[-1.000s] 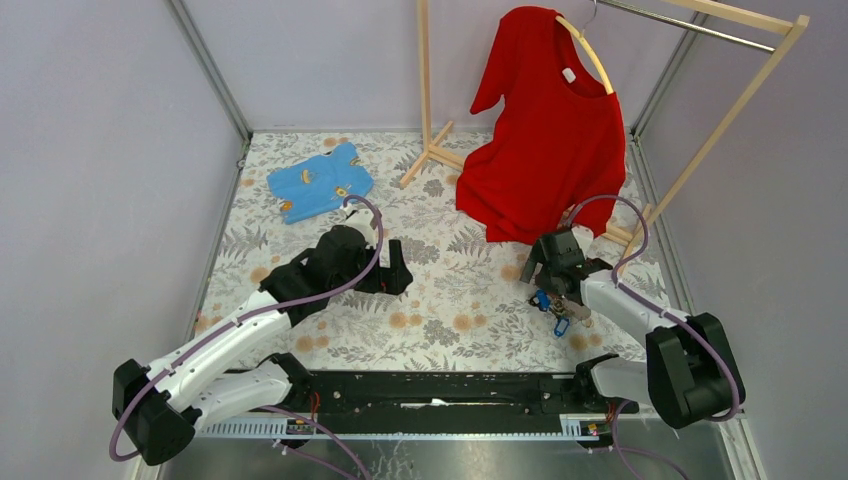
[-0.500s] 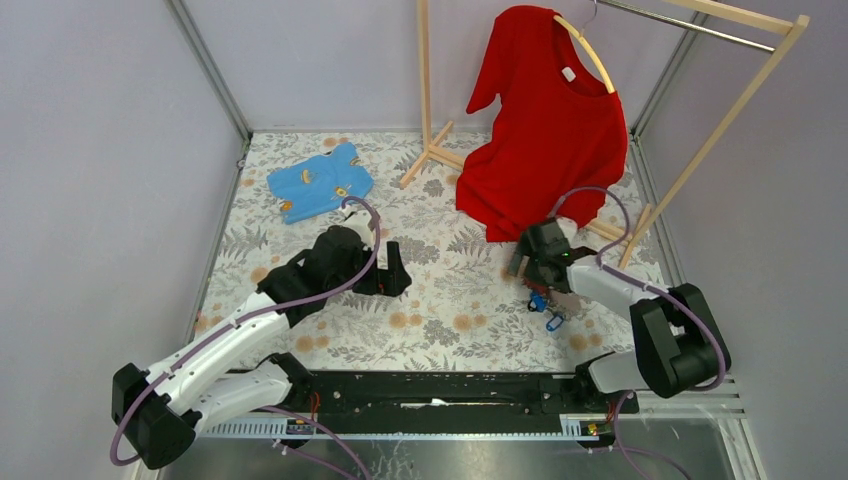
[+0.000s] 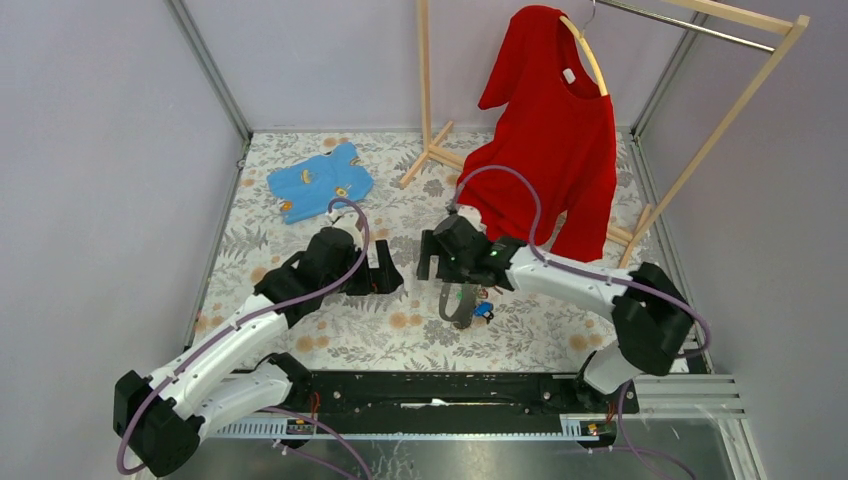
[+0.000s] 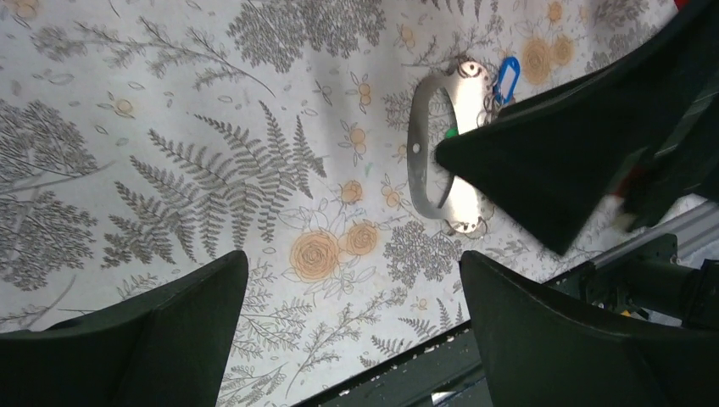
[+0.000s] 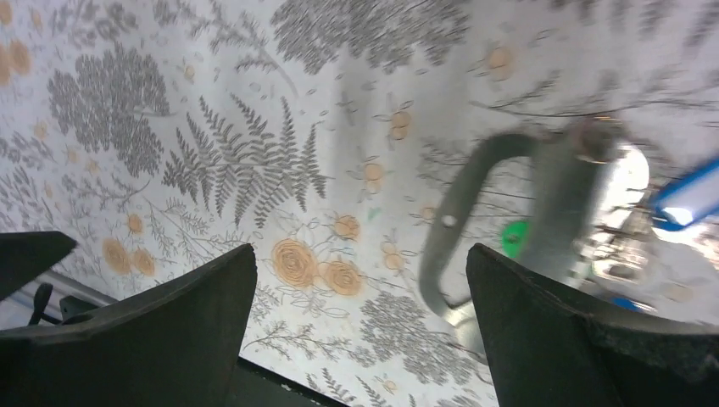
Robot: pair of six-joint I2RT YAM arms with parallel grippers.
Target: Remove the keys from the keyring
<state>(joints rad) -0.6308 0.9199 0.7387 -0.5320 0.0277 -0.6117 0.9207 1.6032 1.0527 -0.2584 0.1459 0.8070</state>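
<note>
Keys (image 3: 480, 308) are lying flat on the flowery tablecloth (image 3: 420, 335), bunched up with a big grey metal loop (image 3: 455, 303) and a bright blue tag (image 4: 507, 75). The actual split ring is too small for me to pick out from where I'm standing.

The right claw (image 3: 432, 268) hangs right over the bunch with its jaws wide apart and nothing in them. On its own camera the grey loop (image 5: 543, 199) sits just ahead of one finger, off to the side rather than between the two, and it's blurry. The left claw (image 3: 388, 274) is spread wide too and empty. For it, the bunch is out past its fingertips, on the far side of the right claw, and one of the right claw's fingers (image 4: 560, 161) covers part of the loop (image 4: 421, 148) in its view.

So I'd call this the lining-up stage, before any grab. No key looks to be off yet.

My guess at what's next: one claw has to come down and pin the loop or the ring so it can't skid on the cloth, then the other pinches a single key head and works it round. The right claw probably needs to centre itself first. These keys are tiny next to those fingers, so grabbing two at once looks like the main risk.
</note>
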